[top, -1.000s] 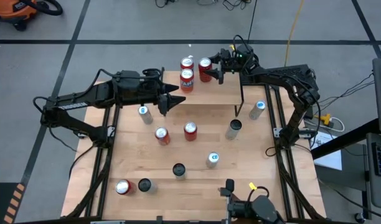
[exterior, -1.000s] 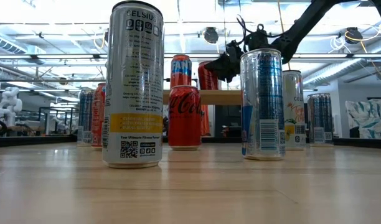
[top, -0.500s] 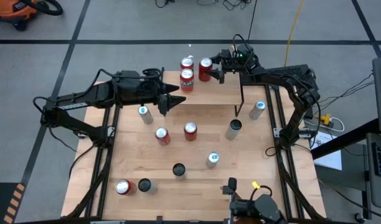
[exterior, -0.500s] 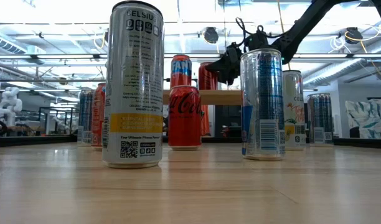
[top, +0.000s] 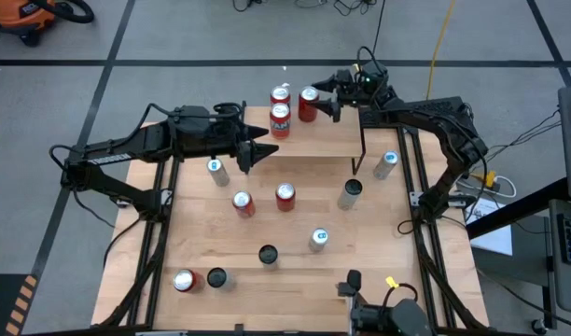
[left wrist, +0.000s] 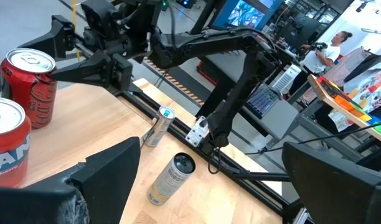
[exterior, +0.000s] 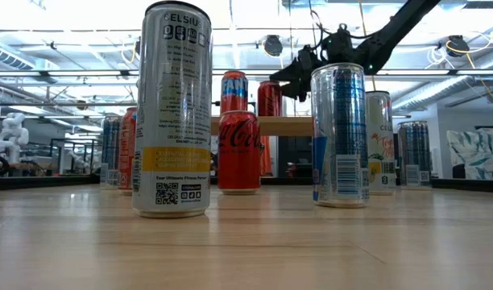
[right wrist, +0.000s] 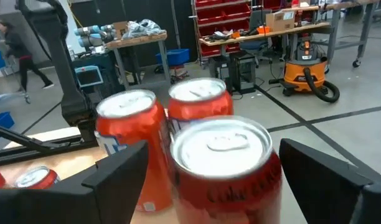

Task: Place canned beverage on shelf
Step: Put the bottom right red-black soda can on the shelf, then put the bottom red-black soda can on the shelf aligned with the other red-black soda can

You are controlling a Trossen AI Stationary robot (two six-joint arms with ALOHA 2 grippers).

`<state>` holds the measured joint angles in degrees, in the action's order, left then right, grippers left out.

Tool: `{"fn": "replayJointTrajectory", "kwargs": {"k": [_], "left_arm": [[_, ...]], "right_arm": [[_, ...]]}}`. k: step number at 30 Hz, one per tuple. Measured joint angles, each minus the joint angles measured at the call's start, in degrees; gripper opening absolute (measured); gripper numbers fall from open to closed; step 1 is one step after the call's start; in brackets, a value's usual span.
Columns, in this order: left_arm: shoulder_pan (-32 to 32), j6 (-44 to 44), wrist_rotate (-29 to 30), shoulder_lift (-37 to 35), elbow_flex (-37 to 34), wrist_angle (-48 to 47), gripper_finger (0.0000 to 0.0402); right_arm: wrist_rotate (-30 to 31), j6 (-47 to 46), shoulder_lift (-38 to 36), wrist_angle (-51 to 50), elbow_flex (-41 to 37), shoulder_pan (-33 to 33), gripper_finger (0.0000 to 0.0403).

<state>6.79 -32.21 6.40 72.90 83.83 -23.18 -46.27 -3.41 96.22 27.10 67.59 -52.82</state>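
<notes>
Right gripper (top: 325,96) is lifting and backing off the red can (top: 308,103), fingers spread wide, nothing held. Can is standing on the shelf (top: 332,140) beside two others. Risk: a trailing finger clipping the rim and toppling it. Left gripper (top: 252,154) is waiting open mid-table.

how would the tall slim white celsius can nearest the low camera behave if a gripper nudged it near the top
The tall slim white Celsius can stands upright on the wooden tabletop and is much taller than it is wide, so a high push would probably tip it. Once down, its round body would likely roll. Its smooth printed wall looks slippery; whether it is full or empty cannot be told.
</notes>
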Motion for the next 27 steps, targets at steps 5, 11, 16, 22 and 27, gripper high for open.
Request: {"fn": "replayJointTrajectory", "kwargs": {"k": [5,11,16,22,27], "left_arm": [[0.0,0.0,0.27,0.0,0.0,-0.07,0.0396],[-0.26,-0.42,0.96,0.0,0.0,-0.81,0.0396],[-1.82,-3.71,1.46,-0.02,0.02,-10.25,0.0396],[-5.45,-9.46,2.75,0.48,0.02,-21.71,0.0396],[-9.53,-15.39,2.88,0.6,0.04,-27.58,0.0396]], "right_arm": [[4.22,0.96,-3.68,-2.2,0.0,0.02,0.0338],[4.58,0.86,-11.31,-8.83,-0.02,0.21,0.0338],[4.51,-3.14,-21.23,-19.74,-0.02,3.58,0.0338],[4.54,-3.14,-31.94,-33.72,-0.02,11.34,0.0338],[8.67,-7.1,-39.93,-44.69,0.0,17.49,0.0338]]}}
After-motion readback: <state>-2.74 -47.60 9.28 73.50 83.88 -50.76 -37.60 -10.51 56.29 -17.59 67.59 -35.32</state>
